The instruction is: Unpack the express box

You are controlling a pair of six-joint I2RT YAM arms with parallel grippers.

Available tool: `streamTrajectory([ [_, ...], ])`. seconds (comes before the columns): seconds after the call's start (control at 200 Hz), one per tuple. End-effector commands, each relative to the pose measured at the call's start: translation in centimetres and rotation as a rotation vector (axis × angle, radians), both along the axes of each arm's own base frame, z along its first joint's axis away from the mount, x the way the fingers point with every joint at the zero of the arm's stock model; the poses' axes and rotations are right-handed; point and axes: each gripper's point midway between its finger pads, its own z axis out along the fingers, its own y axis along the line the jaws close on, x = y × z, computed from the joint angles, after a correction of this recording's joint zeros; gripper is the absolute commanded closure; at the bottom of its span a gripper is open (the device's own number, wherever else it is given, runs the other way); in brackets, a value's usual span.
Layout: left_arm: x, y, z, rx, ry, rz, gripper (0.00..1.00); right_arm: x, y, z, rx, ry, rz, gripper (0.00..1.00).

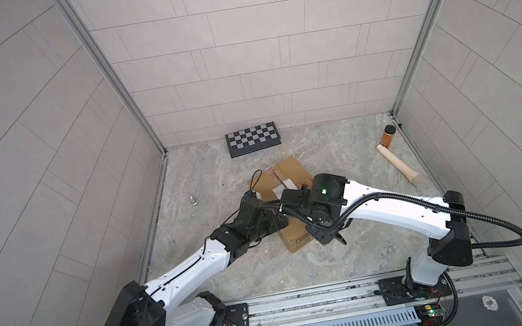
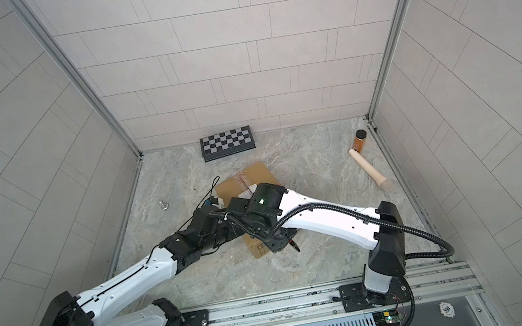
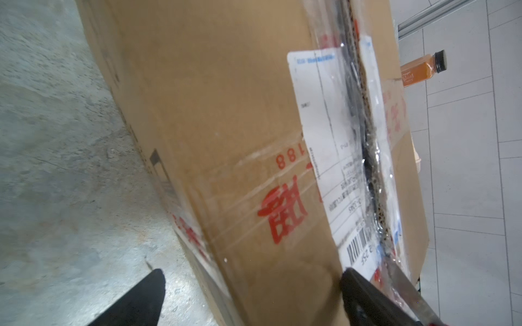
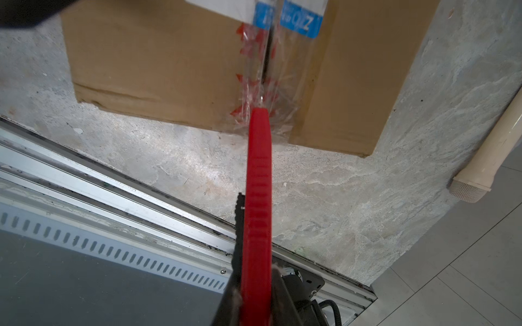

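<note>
The express box (image 1: 286, 171) (image 2: 248, 178) lies mid-floor, a brown carton with red characters and a white label (image 3: 319, 127). Its clear-taped seam (image 3: 367, 169) is split, and corrugated edges show. My left gripper (image 3: 252, 272) stands open and straddles the box's long edge: one finger is over the floor, the other is by the seam. My right gripper (image 4: 257, 254) is shut on a red-handled knife (image 4: 258, 169). The handle's tip meets the crumpled tape at the seam on the box's near end. The knife's metal blade (image 3: 406, 285) lies along the seam. In both top views the arms cross over the box and hide the jaws.
A checkered board case (image 1: 254, 138) lies by the back wall. At the right lie an orange bottle (image 1: 389, 136) and a cream cylinder (image 1: 400, 166). A small metal piece (image 1: 193, 200) sits at the left. A metal rail (image 1: 309, 299) runs along the front, and tiled walls close three sides.
</note>
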Motion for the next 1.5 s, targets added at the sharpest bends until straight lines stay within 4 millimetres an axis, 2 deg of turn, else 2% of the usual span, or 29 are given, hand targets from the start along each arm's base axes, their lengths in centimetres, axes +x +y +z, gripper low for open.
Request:
streamTrajectory([
  [0.0, -1.2, 2.5, 0.0, 0.126, 0.047, -0.028, 0.00, 1.0, 3.2, -1.7, 0.106, -0.001, 0.027, 1.00],
  [0.13, -0.3, 2.4, 3.6, 0.109, -0.020, -0.041, 0.00, 0.2, 3.3, -2.0, 0.131, 0.033, 0.031, 1.00],
  [0.245, 0.0, 2.2, 4.3, 0.105, -0.034, -0.039, 0.00, 0.0, 3.5, -1.7, 0.177, 0.028, 0.015, 1.00],
  [0.32, 0.2, 2.2, 3.6, 0.122, -0.018, -0.034, 0.00, -0.2, 3.1, -1.6, 0.178, 0.025, 0.003, 1.00],
  [0.471, 0.0, 2.7, 0.5, 0.222, 0.065, -0.029, 0.00, -0.6, 2.0, -1.3, 0.160, 0.010, -0.021, 1.00],
  [0.621, -1.0, 4.7, -2.8, 0.369, 0.162, -0.005, 0.00, -0.9, -0.1, -0.6, 0.096, -0.001, -0.038, 1.00],
  [0.741, -1.6, 5.6, -3.9, 0.407, 0.202, 0.009, 0.00, -2.1, -1.5, -0.4, 0.057, 0.017, -0.034, 1.00],
  [0.896, -1.9, 5.9, -4.3, 0.415, 0.212, 0.018, 0.00, -3.3, -2.4, -0.5, 0.036, 0.039, -0.039, 1.00],
  [0.991, -2.0, 5.7, -4.6, 0.396, 0.214, 0.016, 0.00, -3.4, -2.2, -0.7, 0.037, 0.043, -0.041, 1.00],
  [1.101, -2.0, 5.4, -4.7, 0.375, 0.212, 0.011, 0.00, -2.6, -1.4, -0.9, 0.042, 0.018, -0.044, 1.00],
  [1.211, -2.0, 5.0, -4.6, 0.350, 0.198, 0.006, 0.00, -1.6, 0.0, -1.5, 0.052, -0.011, -0.052, 1.00],
  [1.367, -1.9, 4.5, -4.6, 0.318, 0.186, -0.007, 0.00, 0.6, 2.9, -2.5, 0.117, -0.070, -0.072, 1.00],
  [1.492, -2.0, 4.1, -5.2, 0.300, 0.193, -0.012, 0.00, 1.4, 3.8, -3.2, 0.122, -0.090, -0.080, 1.00],
])
